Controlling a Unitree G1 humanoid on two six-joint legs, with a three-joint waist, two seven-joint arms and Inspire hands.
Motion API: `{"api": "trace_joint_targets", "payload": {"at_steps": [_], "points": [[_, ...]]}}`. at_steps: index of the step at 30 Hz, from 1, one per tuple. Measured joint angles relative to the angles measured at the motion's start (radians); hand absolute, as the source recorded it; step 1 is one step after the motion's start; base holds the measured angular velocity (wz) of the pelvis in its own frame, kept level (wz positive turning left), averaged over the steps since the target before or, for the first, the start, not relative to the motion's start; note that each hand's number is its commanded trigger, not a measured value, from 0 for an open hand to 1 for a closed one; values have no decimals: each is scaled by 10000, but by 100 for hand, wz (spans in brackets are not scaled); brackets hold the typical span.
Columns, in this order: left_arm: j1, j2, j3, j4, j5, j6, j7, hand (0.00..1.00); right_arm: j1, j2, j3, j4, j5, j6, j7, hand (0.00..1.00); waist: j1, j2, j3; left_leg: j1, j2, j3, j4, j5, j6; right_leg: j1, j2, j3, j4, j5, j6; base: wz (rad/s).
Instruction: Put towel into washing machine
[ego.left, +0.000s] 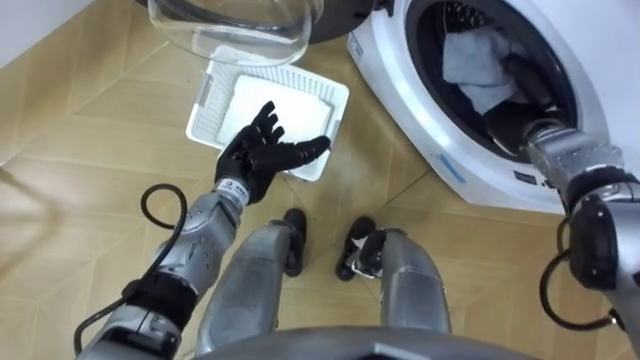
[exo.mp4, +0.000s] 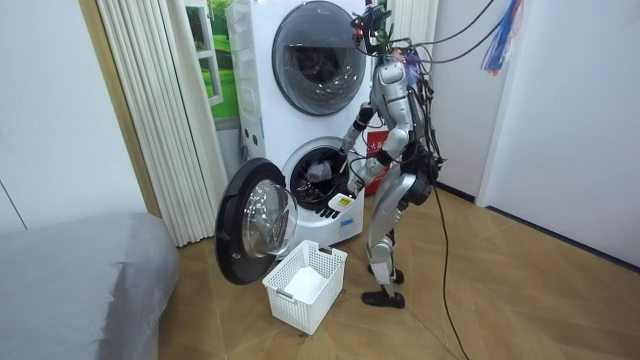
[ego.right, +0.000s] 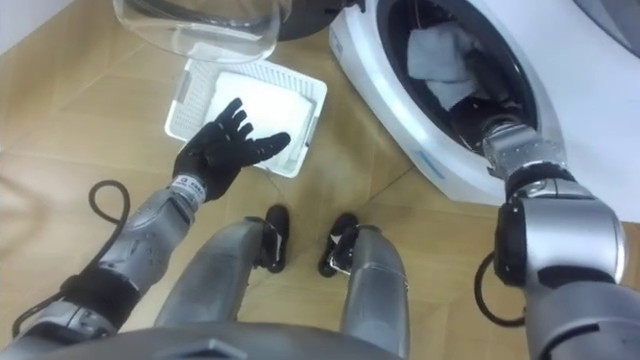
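Where the washer (ego.left: 400, 80) stands, wood floor (ego.left: 80, 120) holds basket (ego.left: 203, 105).

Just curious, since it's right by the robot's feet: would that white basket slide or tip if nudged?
Probably slide: the basket looks like thin latticed plastic, so it is likely light, and the wooden floor looks smooth. Tipping seems unlikely, since it is wider than it is tall. Its walls might flex when gripped.

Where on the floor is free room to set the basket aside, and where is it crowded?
Bare wooden floor lies left of the white basket, and a strip runs between basket and washing machine. The drum opening is crowded: a towel and the robot's right arm.
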Motion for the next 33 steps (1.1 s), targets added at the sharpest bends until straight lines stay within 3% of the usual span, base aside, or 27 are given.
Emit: {"api": "trace_joint_targets", "payload": {"at_steps": [5,9,14,22,26,33], "points": [[-38,-187,-17,-19,63,-19,238,0,-5,0,-657,-292,456,-16,-1114,0,-2,12,-6,-54,2,-1,16,10,76,48,-60,-125,2,23,39,6],[-131,-227,-6,-19,102,-27,334,0,-5,0,-666,-412,744,-196,-1831,0,1,16,-8,-54,4,3,18,28,107,100,-108,-238,2,25,44,5],[-217,-255,9,-19,103,-78,493,0,1,53,-666,-558,782,-452,-2415,0,11,36,-15,-47,9,24,1,29,111,110,-111,-250,-6,23,47,1],[-340,-278,-5,-9,255,-85,499,0,94,119,-651,-587,1010,-522,-2849,0,27,178,-63,316,9,35,-192,33,117,459,-80,-267,-178,24,77,1],[-395,-268,-6,89,288,-84,434,0,415,179,-641,-804,1058,-847,-2921,0,61,379,-117,553,15,-26,-348,37,119,775,-44,-377,-398,33,116,4],[-379,-98,31,697,306,-91,284,0,1292,567,-638,-886,1063,-1752,-2503,0,66,699,-136,1469,57,-276,-931,40,113,1905,230,-573,-1327,163,281,5]]}}
